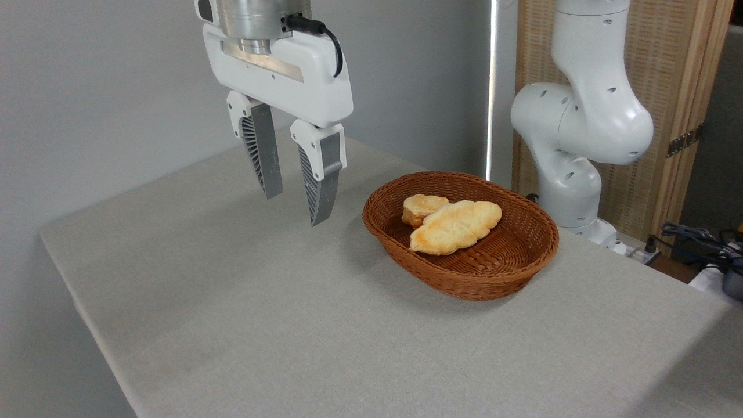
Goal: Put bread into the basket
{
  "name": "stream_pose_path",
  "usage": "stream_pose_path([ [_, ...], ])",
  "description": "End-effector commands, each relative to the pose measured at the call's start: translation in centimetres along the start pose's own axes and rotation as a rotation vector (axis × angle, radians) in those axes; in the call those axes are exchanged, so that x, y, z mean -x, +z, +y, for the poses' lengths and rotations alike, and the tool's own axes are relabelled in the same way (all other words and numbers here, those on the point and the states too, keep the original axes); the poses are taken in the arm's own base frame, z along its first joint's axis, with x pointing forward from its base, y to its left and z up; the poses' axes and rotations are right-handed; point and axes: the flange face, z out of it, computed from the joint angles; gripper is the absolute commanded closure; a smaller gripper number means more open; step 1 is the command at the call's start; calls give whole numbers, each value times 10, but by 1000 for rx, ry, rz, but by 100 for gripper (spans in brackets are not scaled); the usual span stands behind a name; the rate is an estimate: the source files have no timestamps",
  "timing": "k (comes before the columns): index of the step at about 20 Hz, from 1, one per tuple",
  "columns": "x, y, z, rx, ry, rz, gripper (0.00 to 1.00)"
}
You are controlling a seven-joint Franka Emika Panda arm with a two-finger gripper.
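Golden bread (455, 226) lies inside the woven basket (464, 281) beside a small bun (422, 208), and the empty gripper (293, 191), fingers apart, could only spoil things by bumping the basket.

Glossy white rounded arm (586, 116) casings dotted with small dark screw holes. White boxy gripper (295, 194) under a silver metal flange, black cable looped alongside. Grey ribbed fingers (264, 152) in white mounts.
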Motion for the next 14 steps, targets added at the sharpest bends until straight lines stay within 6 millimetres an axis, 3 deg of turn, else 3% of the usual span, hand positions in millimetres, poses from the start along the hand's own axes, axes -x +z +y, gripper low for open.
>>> stream_pose_path([
  [1,-6,1,-2,7,-26,8,0],
  [7,-11,6,9,-26,15,-55,0],
  [14,-7,6,5,-24,6,-59,0],
])
